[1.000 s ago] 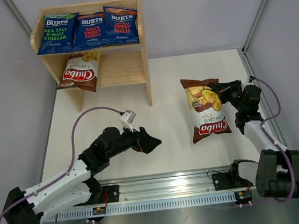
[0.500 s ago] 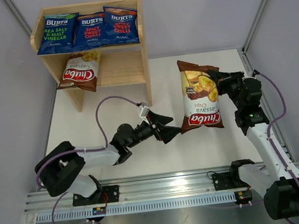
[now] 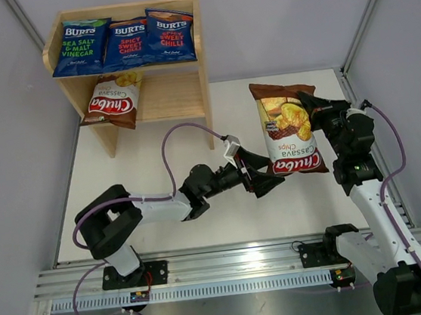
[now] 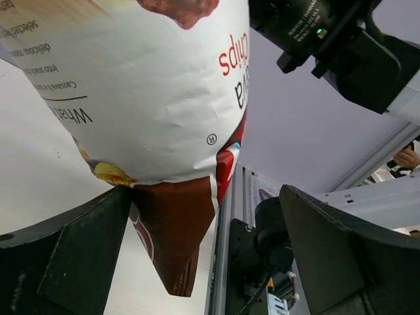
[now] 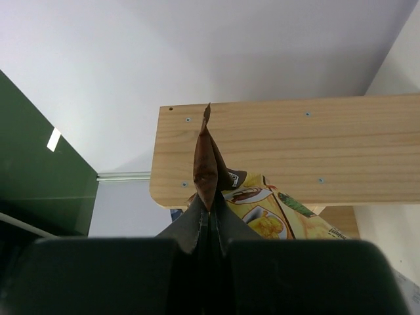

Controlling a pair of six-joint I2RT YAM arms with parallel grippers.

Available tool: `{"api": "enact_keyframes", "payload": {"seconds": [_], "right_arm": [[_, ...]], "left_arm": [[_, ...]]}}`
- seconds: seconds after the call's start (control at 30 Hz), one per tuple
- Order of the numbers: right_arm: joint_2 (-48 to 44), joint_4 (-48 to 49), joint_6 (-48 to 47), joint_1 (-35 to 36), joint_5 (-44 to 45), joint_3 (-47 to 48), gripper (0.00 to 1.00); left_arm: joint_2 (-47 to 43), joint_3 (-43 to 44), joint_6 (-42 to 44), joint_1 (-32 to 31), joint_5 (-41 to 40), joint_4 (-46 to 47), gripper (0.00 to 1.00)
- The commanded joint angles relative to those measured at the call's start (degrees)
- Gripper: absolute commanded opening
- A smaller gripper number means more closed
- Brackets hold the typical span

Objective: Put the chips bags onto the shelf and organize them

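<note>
1. Change, right side: a second ago the brown-and-cream glossy Chuba chips bag [image 3: 287,130] already hung from the right gripper, lower over the white table [image 3: 156,148]. It now hangs higher over the table, with the right gripper [image 3: 314,115] clamped on its top seam.
2. Change, left side: the left arm was folded back near its base. It now stretches across the table, and the left gripper [image 3: 273,175] has its jaws apart at the bag's lower edge.
3. Meaning for the task: this looks like a hand-over in progress, with the left side (the one nearer the shelf) not yet gripping.
4. Shelf status: the light unfinished wooden two-tier shelf [image 3: 188,91] carries three blue glossy Burts bags [image 3: 125,42] on its top tier. A second brown-and-cream Chuba bag [image 3: 113,102] sits on the lower tier, overhanging its front edge. The hanging bag appears to be the last one outstanding.
5. Left wrist view only: the bag's brown bottom corner [image 4: 174,236] dips between the spread fingers [image 4: 72,249] and rests against one, with an open gap to the other. The overhead view cannot settle this.
6. Right wrist view only: the seam [image 5: 207,164] stands pinched upright between the closed jaws, with the shelf's side panel [image 5: 295,144] beyond it.
7. Overhead view only: it shows the shelf's contents and both arms together.
</note>
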Motion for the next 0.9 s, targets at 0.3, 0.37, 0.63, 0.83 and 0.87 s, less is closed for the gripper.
{"api": "enact_keyframes", "payload": {"seconds": [0.3, 0.37, 0.63, 0.83, 0.87], "right_arm": [[-3.8, 3.5, 4.6, 0.6, -1.6, -0.2, 0.0], [-3.9, 4.2, 4.8, 0.6, -2.3, 0.0, 0.0], [-3.2, 6.0, 5.5, 0.5, -5.4, 0.3, 0.0], [-6.0, 5.4, 6.2, 0.6, -4.9, -1.8, 0.0], [-6.4, 5.5, 6.4, 0.6, -4.6, -2.1, 0.0]], "left_arm": [[-0.3, 3.0, 8.7, -2.2, -9.2, -3.3, 0.99], [-1.3, 2.6, 9.9, -2.8, -10.5, -5.0, 0.99], [-2.0, -0.2, 8.9, -2.9, -7.3, 2.4, 0.99], [-1.8, 1.0, 5.1, -3.0, -6.9, 9.4, 0.99], [-1.7, 1.2, 4.6, -3.0, -6.4, 10.3, 0.99]]}}
